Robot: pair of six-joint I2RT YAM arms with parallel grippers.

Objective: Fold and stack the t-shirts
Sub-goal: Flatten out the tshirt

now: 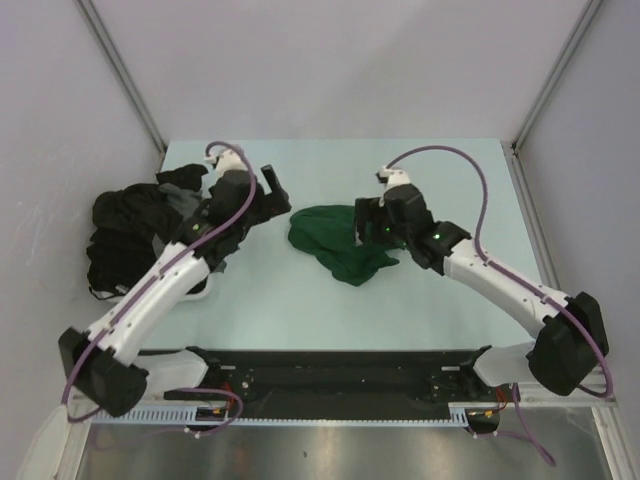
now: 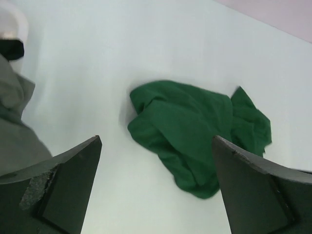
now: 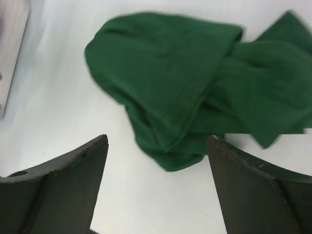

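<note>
One crumpled dark green cotton t-shirt [image 1: 335, 245] lies alone near the middle of the pale blue-green surface [image 1: 300, 300], bunched into a loose lump with a flap trailing towards the near right. At the far left edge of the surface sits one heap of black and dark grey t-shirts [image 1: 125, 230]. How many garments are in that heap cannot be told, since they are tangled together. The heap and the green t-shirt are well apart.

There are two arms. The left arm runs from its base at the near left diagonally towards the far middle, passing over the right side of the dark heap. The left gripper [image 1: 275, 195] is just left of the green t-shirt and apart from it. In the left wrist view its two fingers stand wide apart with nothing between them [image 2: 156, 141]; the green t-shirt [image 2: 180, 131] lies on the surface beyond, and a fold of the dark heap's grey cloth [image 2: 12, 112] shows at the left edge.

The right arm reaches from the near right base, bent at the elbow, towards the middle. The right gripper [image 1: 358, 230] is over the right part of the green t-shirt. In the right wrist view its fingers are spread [image 3: 157, 139] and clamp nothing, with the green t-shirt [image 3: 165, 73] spread just ahead; whether they touch the cloth cannot be told.
</note>
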